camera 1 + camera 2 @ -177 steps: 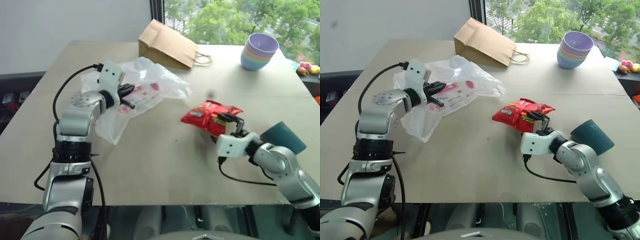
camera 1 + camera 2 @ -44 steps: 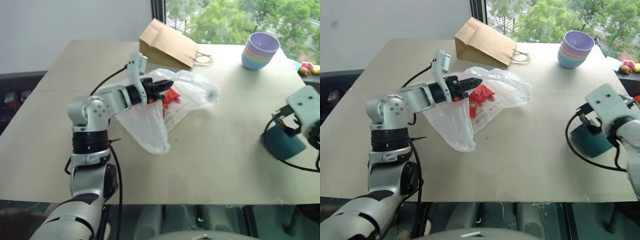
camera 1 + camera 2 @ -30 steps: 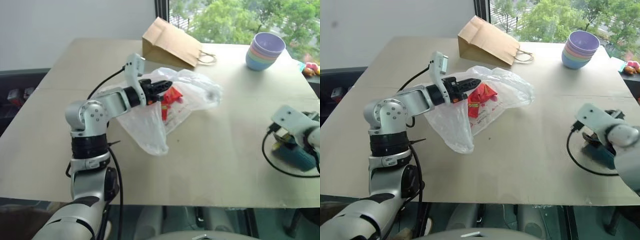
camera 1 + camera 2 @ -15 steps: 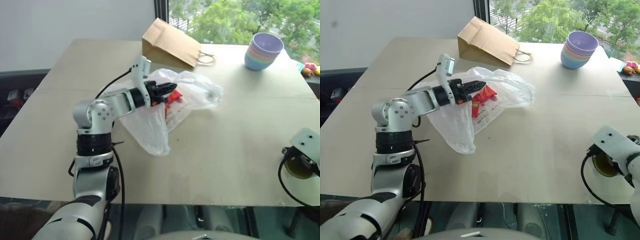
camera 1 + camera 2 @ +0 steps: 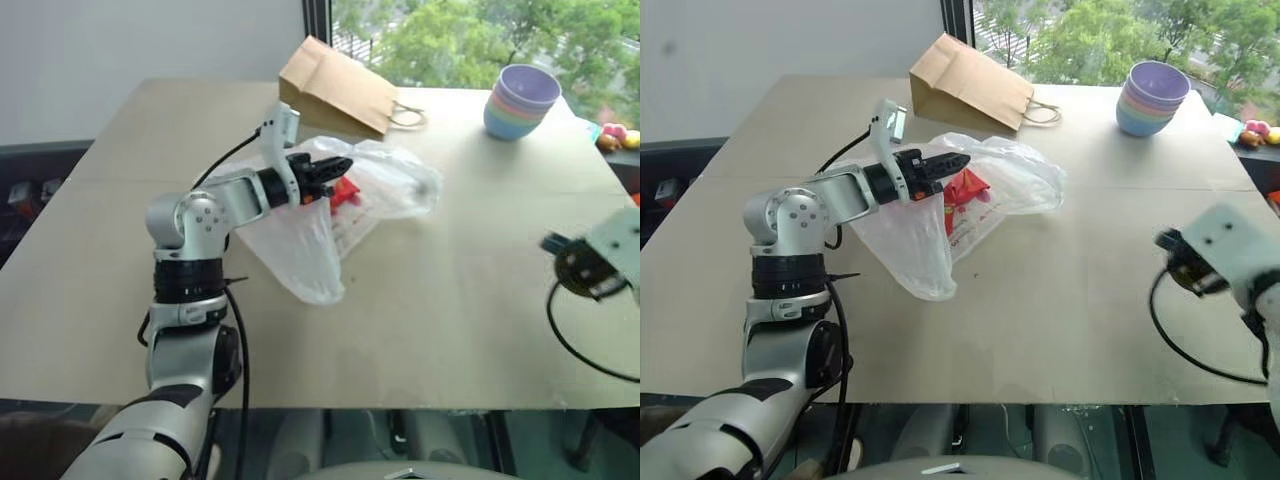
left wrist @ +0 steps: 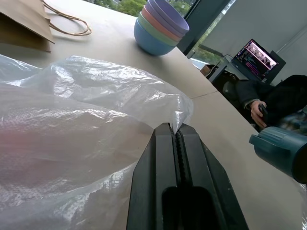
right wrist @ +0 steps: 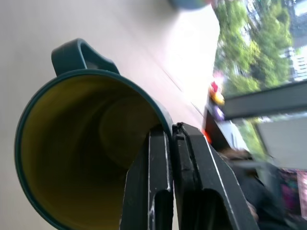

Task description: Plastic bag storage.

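Translucent crinkly plastic bag [image 5: 330, 215], red packet [image 5: 345, 193] inside, pinched by left tool [image 5: 340, 166].

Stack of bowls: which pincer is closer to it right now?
Right, though neither is close. The right pincer, shut on a green mug's rim, is at the table's right edge, nearer than the bowls. The left pincer pinches the plastic bag mid-table.
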Controlling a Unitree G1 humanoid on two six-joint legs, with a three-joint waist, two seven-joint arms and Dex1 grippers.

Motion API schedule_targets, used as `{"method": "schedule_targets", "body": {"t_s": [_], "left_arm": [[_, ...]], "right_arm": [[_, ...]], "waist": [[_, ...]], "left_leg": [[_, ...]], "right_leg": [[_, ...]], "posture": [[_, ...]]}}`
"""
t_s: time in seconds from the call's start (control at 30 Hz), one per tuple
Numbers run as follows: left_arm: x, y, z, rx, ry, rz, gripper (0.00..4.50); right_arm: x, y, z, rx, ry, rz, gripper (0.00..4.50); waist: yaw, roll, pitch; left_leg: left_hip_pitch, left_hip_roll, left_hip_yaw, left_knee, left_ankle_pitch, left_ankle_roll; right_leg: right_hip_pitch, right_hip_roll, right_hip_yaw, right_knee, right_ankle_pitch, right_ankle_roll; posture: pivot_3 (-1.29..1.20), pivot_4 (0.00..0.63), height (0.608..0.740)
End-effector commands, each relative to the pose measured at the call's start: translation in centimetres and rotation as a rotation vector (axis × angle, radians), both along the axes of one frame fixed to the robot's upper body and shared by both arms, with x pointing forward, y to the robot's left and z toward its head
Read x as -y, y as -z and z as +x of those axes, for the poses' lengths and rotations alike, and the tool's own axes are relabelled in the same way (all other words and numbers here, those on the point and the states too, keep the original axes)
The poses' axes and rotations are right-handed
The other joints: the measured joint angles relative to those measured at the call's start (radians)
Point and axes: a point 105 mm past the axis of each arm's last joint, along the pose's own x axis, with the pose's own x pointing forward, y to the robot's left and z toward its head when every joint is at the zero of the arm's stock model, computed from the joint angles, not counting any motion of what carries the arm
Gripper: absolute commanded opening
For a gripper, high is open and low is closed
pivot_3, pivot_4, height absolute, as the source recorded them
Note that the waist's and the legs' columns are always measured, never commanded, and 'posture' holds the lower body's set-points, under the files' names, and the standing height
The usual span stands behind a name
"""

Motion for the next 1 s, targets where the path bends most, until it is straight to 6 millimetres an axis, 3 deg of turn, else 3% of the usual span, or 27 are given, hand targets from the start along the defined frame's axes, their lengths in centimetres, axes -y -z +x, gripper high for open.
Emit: {"method": "schedule_targets", "body": {"t_s": [0.03,0.23,0.4,0.47,0.53,0.6,0.67,0.8,0.83,0.87,1.0], "left_arm": [[-0.4,-3.1,-0.5,0.056,0.029,-0.079,0.0],[-1.3,-5.0,-1.6,0.104,0.066,-0.09,0.0],[-1.4,-4.9,-2.8,0.1,0.089,-0.053,0.0],[-1.4,-5.0,-3.0,0.102,0.085,-0.048,0.0],[-1.5,-5.0,-3.1,0.104,0.076,-0.045,0.0],[-1.6,-4.9,-3.1,0.111,0.064,-0.036,0.0],[-1.6,-5.0,-3.2,0.114,0.06,-0.039,0.0],[-2.4,-5.2,-2.8,0.133,0.006,-0.038,0.0],[-2.6,-5.1,-2.8,0.134,0.001,-0.039,0.0],[-2.6,-5.0,-2.8,0.134,-0.002,-0.037,0.0],[-2.7,-4.6,-2.6,0.14,-0.015,-0.032,0.0]], "right_arm": [[-5.8,-0.5,1.5,0.071,-0.232,0.253,0.04],[-12.6,1.1,6.4,0.096,-0.374,0.513,0.04],[-17.8,-0.6,11.4,0.233,-0.437,0.688,0.04],[-20.0,-1.5,13.5,0.313,-0.456,0.674,0.04],[-22.5,-2.3,15.2,0.34,-0.468,0.795,0.04],[-25.6,-1.6,15.8,0.277,-0.543,0.846,0.04],[-28.2,-1.4,15.0,0.243,-0.704,0.845,0.04],[-28.9,1.2,15.9,0.177,-0.653,0.824,1.47],[-28.6,1.5,16.1,0.182,-0.643,0.817,1.93],[-28.3,1.9,16.0,0.164,-0.656,0.83,1.93],[-26.7,2.5,15.4,0.155,-0.695,0.826,3.4]], "waist": [[-0.004,-0.001,0.0],[-0.002,0.002,0.002],[-0.007,0.004,0.003],[-0.011,0.004,0.003],[-0.018,0.004,0.003],[-0.027,0.004,0.003],[-0.026,0.004,0.003],[-0.026,0.004,0.003],[-0.027,0.004,0.003],[-0.028,0.004,0.003],[-0.029,0.005,0.003]], "left_leg": [[0.0,0.0,0.0,0.0,0.0,0.0],[-0.001,-0.001,0.0,-0.001,0.0,0.0],[-0.001,-0.001,0.001,-0.002,0.0,0.0],[0.0,-0.001,0.0,-0.002,0.0,-0.001],[0.0,-0.001,0.0,-0.002,0.001,-0.002],[0.0,-0.001,0.0,-0.003,0.001,-0.002],[0.0,-0.001,0.0,-0.004,0.001,-0.002],[-0.001,-0.002,-0.001,-0.005,0.001,-0.003],[-0.001,-0.002,-0.001,-0.005,0.002,-0.004],[-0.001,-0.002,-0.001,-0.005,0.002,-0.005],[-0.001,-0.001,-0.003,-0.006,0.002,-0.005]], "right_leg": [[0.0,0.0,0.0,0.0,0.0,0.0],[-0.001,-0.001,0.0,0.001,0.003,-0.004],[-0.002,-0.001,0.001,0.001,0.003,-0.004],[-0.002,-0.001,0.001,0.001,0.003,-0.005],[-0.002,-0.001,0.001,0.001,0.004,-0.005],[-0.003,-0.001,0.001,0.001,0.004,-0.006],[-0.002,-0.001,0.001,0.001,0.005,-0.007],[-0.002,-0.002,0.0,0.0,0.005,-0.007],[-0.003,-0.003,0.0,0.0,0.005,-0.007],[-0.004,-0.003,0.001,0.001,0.005,-0.007],[-0.005,-0.001,0.0,0.002,0.005,-0.007]], "posture": [[0.0,0.15,0.74],[0.0,0.15,0.74],[0.0,0.15,0.74],[0.0,0.15,0.74],[0.0,0.15,0.74],[0.0,0.15,0.74],[0.0,0.15,0.74],[0.0,0.15,0.74],[0.0,0.15,0.74],[0.0,0.15,0.74],[0.0,0.15,0.74]]}}
